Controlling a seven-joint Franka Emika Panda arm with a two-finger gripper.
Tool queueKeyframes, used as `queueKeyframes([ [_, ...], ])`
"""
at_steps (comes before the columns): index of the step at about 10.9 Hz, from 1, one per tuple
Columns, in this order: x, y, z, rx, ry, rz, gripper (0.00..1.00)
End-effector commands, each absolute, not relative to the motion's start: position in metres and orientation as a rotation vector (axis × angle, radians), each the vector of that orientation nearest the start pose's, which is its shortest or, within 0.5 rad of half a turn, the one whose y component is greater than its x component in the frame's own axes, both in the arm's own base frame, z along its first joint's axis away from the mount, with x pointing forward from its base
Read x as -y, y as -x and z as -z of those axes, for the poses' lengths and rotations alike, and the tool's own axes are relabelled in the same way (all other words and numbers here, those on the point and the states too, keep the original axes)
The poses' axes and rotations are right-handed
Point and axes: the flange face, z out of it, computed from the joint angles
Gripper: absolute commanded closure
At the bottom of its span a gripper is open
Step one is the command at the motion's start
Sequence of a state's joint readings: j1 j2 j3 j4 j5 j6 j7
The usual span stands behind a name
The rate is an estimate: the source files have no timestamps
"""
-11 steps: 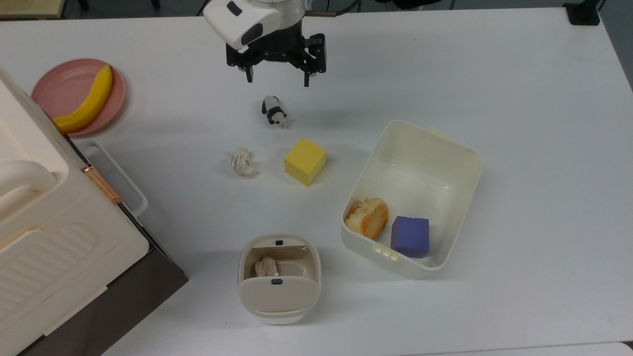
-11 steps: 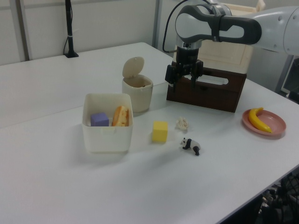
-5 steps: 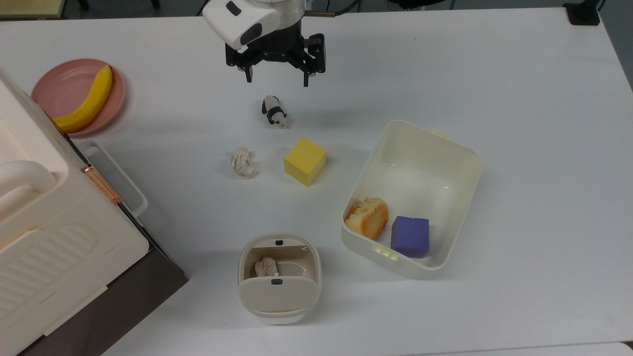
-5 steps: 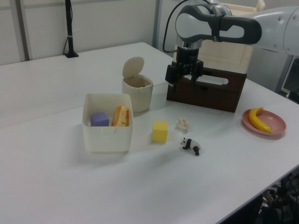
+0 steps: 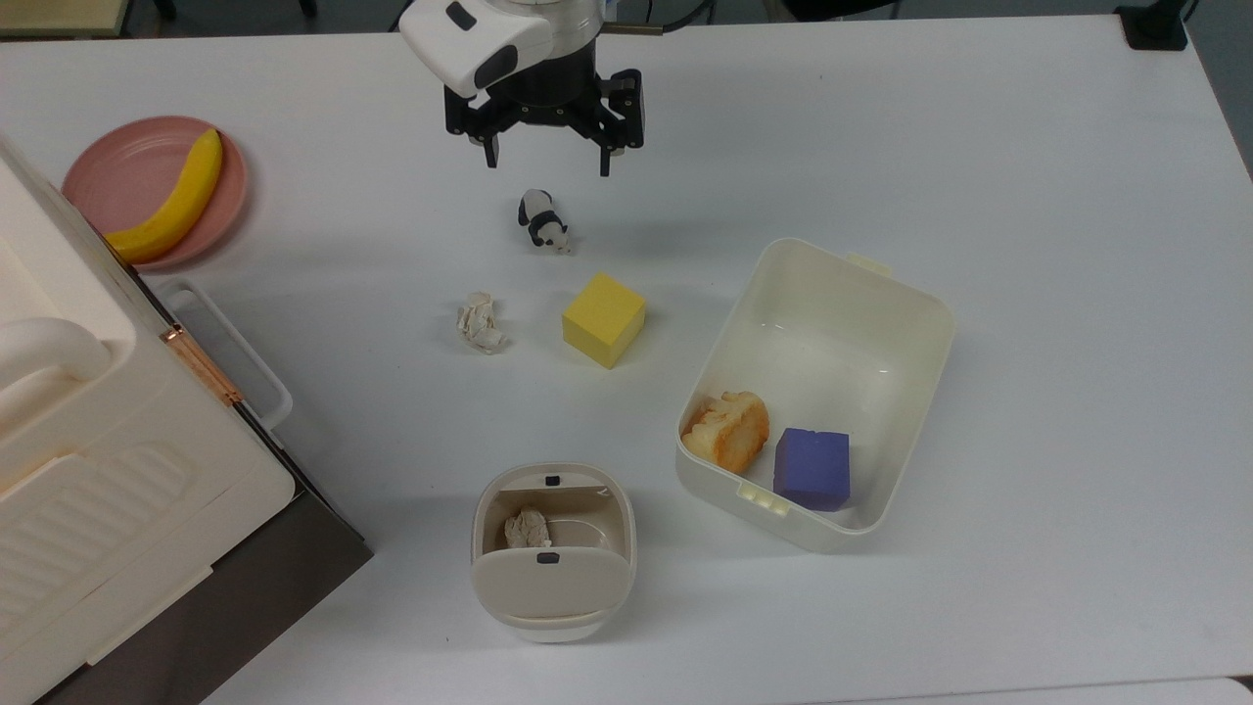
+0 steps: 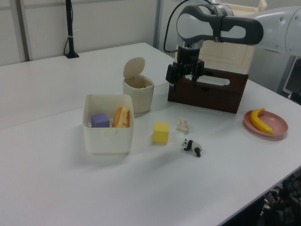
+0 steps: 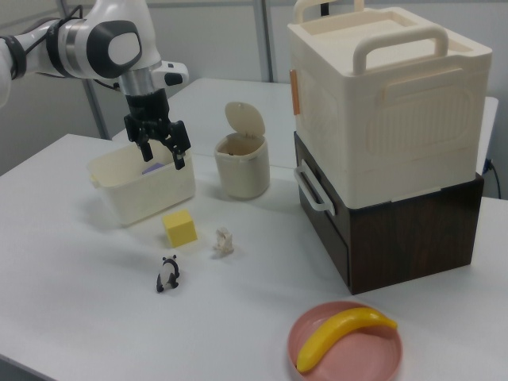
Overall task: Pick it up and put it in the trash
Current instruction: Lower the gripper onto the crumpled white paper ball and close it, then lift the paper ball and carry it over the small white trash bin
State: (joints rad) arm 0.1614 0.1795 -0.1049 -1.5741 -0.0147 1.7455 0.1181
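The crumpled off-white paper wad (image 5: 480, 324) (image 6: 183, 125) (image 7: 223, 242) lies on the white table, to the top view's left of a yellow cube (image 5: 603, 319) (image 6: 161, 132) (image 7: 180, 228). The trash (image 5: 553, 550) (image 6: 138, 94) (image 7: 242, 165), a small cream bin, stands with one flap raised and a wad inside it. My gripper (image 5: 544, 163) (image 6: 183, 82) (image 7: 162, 155) hangs open and empty high above the table, over the spot just beyond the panda figurine (image 5: 541, 221) (image 6: 193, 147) (image 7: 167, 275), well away from the wad.
A cream tub (image 5: 886, 323) (image 6: 108, 139) (image 7: 119, 198) holds a purple cube (image 5: 812, 468) and a piece of bread (image 5: 726, 432). A pink plate (image 5: 117, 176) (image 7: 345, 349) carries a banana (image 5: 174, 199). A large cream case on a dark base (image 5: 127, 490) (image 7: 389, 143) stands at the top view's left.
The gripper has barely moved; its fingers stay open. The objects on the table have not moved.
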Motion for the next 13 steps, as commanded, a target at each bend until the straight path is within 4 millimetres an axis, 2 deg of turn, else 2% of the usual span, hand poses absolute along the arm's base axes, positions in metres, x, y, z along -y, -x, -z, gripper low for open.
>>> queueKeyframes([
  [1,-0.038,-0.618,-0.532,-0.046,3.184,0.022,0.00],
  [3,-0.036,-0.631,-0.501,-0.020,3.222,-0.028,0.00],
  [5,-0.032,-0.635,-0.485,-0.019,3.234,-0.035,0.00],
  [9,0.018,-0.646,-0.446,0.057,3.239,-0.093,0.00],
  [12,0.019,-0.663,-0.388,0.086,3.253,-0.122,0.05],
  [13,0.026,-0.666,-0.376,0.076,3.255,-0.126,0.06],
])
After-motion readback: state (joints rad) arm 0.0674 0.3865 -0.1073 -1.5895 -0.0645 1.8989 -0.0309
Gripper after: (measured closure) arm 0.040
